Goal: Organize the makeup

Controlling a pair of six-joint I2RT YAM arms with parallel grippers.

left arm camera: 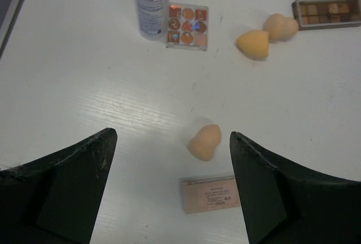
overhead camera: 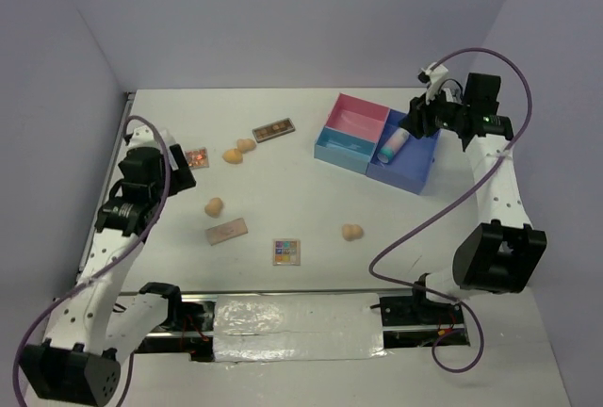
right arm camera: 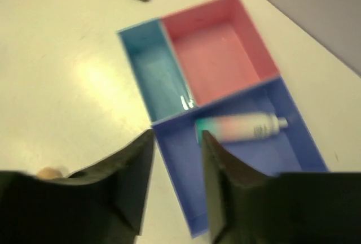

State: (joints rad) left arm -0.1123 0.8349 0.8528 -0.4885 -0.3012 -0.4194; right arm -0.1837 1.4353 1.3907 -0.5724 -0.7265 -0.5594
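Counting four sponges (overhead camera: pixel 214 206), four palettes (overhead camera: pixel 286 252), two bottles (left arm camera: pixel 150 1).

The right gripper (overhead camera: pixel 417 122) hangs over the tray (overhead camera: pixel 344 154). Just under it, a pale tube (overhead camera: pixel 393 145) lies in the dark blue part. The left gripper (overhead camera: pixel 179 173) is just beside a small square palette (overhead camera: pixel 196 157). Past that sit a yellow-orange and a peach sponge (overhead camera: pixel 233 155), touching, then a long brown palette (overhead camera: pixel 273 130). Another sponge (overhead camera: pixel 214 206) and a pink palette (overhead camera: pixel 227 231) lie near this gripper. A colourful palette (overhead camera: pixel 286 252) and a last sponge (overhead camera: pixel 352 232) lie between both grippers.
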